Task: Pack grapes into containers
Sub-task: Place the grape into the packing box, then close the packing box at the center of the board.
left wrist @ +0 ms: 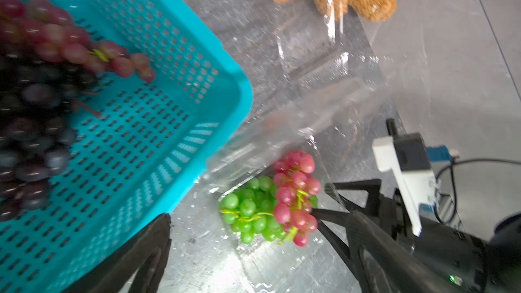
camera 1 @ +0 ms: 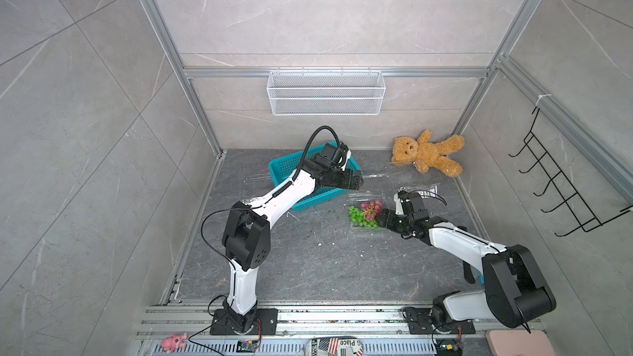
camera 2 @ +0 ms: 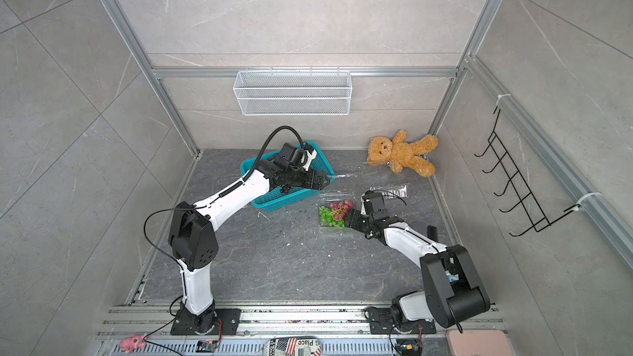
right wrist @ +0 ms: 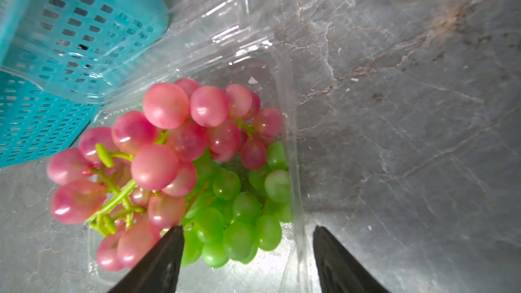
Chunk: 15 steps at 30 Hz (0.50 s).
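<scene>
Two grape bunches [right wrist: 183,164] in a container [right wrist: 294,164], right gripper [right wrist: 246,229] agape beside them — left gripper [camera 1: 358,181] agape.

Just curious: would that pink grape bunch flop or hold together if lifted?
Probably floppy: the pink bunch has thin green stems. Its glossy round berries may slip from a grip. Perched on the green bunch, it could roll off.

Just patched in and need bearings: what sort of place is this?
Probably a robot test cell, not a real kitchen: tiled panels in an aluminium frame, a mounting rail up front, a stray teddy.
</scene>
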Motion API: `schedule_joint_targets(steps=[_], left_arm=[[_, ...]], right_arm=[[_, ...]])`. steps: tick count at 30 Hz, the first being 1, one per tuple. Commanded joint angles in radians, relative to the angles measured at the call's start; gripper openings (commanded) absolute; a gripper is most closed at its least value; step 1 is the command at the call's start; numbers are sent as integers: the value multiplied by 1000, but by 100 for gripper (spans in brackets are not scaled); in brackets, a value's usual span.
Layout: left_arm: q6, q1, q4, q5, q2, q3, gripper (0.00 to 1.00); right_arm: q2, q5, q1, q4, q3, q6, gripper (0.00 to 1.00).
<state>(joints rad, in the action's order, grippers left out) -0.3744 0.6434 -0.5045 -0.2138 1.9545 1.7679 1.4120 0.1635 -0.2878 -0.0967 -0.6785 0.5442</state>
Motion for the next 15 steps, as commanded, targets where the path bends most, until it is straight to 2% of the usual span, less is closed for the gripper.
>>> schedule_joint_targets(steps=[1, 9, 15], left_arm=[[-10, -22, 48, 16, -13, 28, 100], [14, -21, 40, 5, 109, 150, 99], [-5, -20, 40, -87, 197, 239, 99]], right_arm=[[-7, -37, -7, -38, -24, -26, 75], [-83, -71, -5, -123, -61, -61, 78], [-88, -74, -3, -133, -71, -64, 84]])
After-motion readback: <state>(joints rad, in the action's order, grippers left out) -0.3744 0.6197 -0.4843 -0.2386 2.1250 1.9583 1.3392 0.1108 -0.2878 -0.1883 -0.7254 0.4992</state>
